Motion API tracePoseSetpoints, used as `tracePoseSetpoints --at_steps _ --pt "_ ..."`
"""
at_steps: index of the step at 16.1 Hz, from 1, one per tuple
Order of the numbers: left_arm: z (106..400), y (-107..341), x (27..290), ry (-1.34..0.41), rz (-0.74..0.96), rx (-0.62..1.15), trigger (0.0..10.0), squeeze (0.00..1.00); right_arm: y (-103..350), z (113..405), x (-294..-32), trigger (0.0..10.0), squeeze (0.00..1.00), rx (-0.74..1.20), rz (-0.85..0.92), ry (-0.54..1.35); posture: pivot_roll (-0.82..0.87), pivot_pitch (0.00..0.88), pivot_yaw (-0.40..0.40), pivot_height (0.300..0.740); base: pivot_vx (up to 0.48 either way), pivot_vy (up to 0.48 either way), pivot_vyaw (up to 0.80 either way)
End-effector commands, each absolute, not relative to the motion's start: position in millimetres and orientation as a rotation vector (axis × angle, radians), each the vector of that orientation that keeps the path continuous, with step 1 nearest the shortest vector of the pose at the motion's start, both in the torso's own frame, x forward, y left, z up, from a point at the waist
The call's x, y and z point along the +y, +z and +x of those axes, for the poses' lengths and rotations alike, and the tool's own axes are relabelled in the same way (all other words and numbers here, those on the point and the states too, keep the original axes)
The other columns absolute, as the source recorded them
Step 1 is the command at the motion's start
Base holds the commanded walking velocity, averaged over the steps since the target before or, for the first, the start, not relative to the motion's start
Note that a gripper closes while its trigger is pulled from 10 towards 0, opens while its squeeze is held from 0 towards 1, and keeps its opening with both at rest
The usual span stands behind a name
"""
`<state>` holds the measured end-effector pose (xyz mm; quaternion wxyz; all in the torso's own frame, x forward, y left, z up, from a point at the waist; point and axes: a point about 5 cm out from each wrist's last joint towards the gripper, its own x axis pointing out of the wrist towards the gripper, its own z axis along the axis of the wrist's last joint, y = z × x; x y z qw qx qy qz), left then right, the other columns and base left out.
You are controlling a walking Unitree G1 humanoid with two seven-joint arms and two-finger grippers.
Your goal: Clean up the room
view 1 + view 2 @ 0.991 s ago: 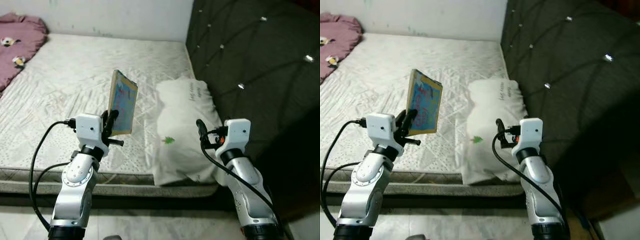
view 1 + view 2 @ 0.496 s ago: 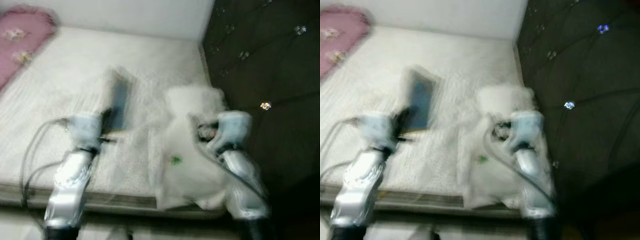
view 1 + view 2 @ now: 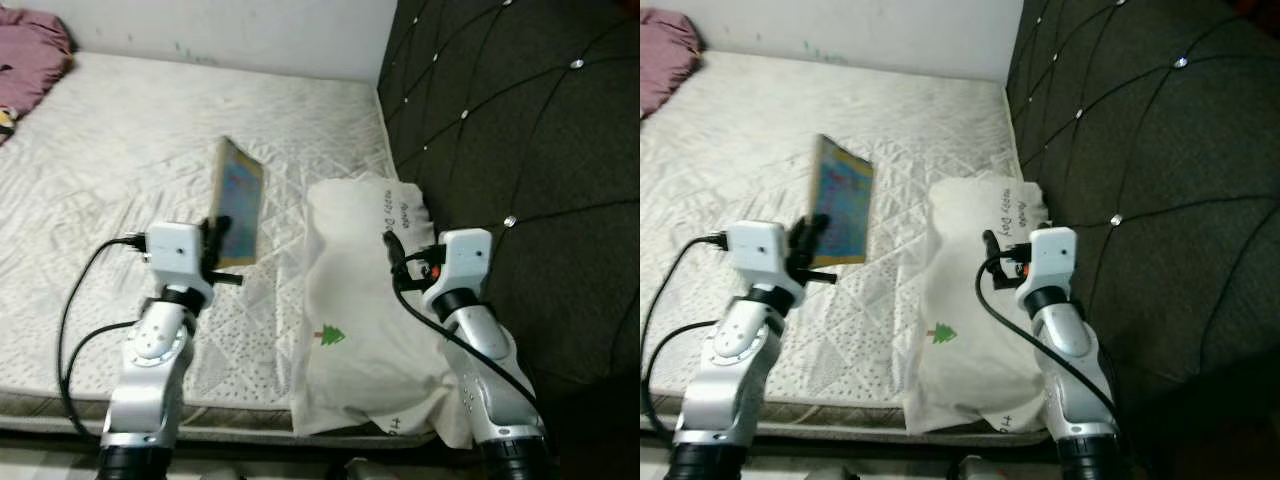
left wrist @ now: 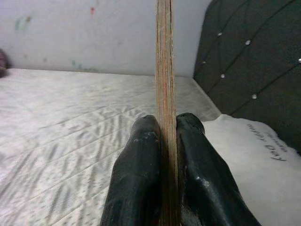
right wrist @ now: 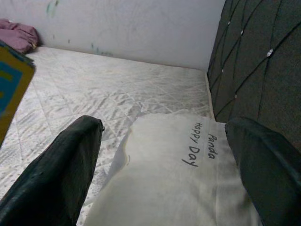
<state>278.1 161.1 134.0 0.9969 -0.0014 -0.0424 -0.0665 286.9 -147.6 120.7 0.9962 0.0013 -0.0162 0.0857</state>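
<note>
Left gripper [image 3: 222,238] pinching thin book [image 3: 237,203] (blue-patterned cover, yellow border), holding it upright above white mattress [image 3: 120,160]; right gripper [image 5: 160,155] hovering fingers spread over white pillow [image 3: 365,310]

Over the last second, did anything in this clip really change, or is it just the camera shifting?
Mostly the camera: the view shifted, so the white pillow shows more fully, while the pink bedding slid toward the frame's corner. Nothing was grasped or released. The left gripper stays shut on the book, held upright over the mattress, and the right gripper stays open above the pillow.
</note>
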Motion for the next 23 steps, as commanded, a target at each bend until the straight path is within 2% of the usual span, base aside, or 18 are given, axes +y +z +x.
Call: tracePoseSetpoints --at_steps 1,6,8,11,13,17,23 --pt "277.8 142.8 156.7 -0.15 -0.002 -0.121 10.0 0.0 121.1 286.5 -152.0 10.0 0.0 -0.031 -0.002 0.16 -0.04 0.051 -0.058 0.74 0.0 0.0 0.0" --pt "278.9 141.1 156.7 -0.15 -0.017 -0.102 10.0 0.0 120.7 287.1 -151.8 10.0 0.0 -0.029 0.003 0.157 -0.04 0.052 -0.058 0.74 0.0 0.48 0.0" --pt "278.7 140.4 157.0 -0.154 0.009 -0.107 10.0 0.0 121.1 287.5 -151.6 10.0 0.0 -0.03 0.004 0.159 -0.04 0.052 -0.059 0.74 0.0 0.48 -0.8" --pt "278.3 138.6 157.4 -0.138 -0.056 -0.087 10.0 0.0 121.7 287.7 -151.6 10.0 0.0 -0.034 0.003 0.161 -0.04 0.053 -0.06 0.74 0.0 0.48 -0.68" --pt "278.0 142.3 158.1 -0.146 -0.019 -0.137 10.0 0.0 121.7 287.7 -151.1 10.0 0.0 -0.032 0.001 0.164 -0.04 0.054 -0.06 0.74 0.0 0.48 0.0" --pt "277.0 136.1 165.2 -0.025 -0.009 -0.059 10.0 0.0 121.3 286.5 -151.2 10.0 0.0 -0.029 0.001 0.162 -0.04 0.064 -0.063 0.74 0.0 0.0 0.0" --pt "274.0 131.2 165.4 -0.117 -0.119 -0.026 10.0 0.0 123.3 286.2 -148.7 10.0 0.0 -0.034 0.002 0.172 -0.03 0.084 -0.071 0.74 0.0 0.0 0.0"
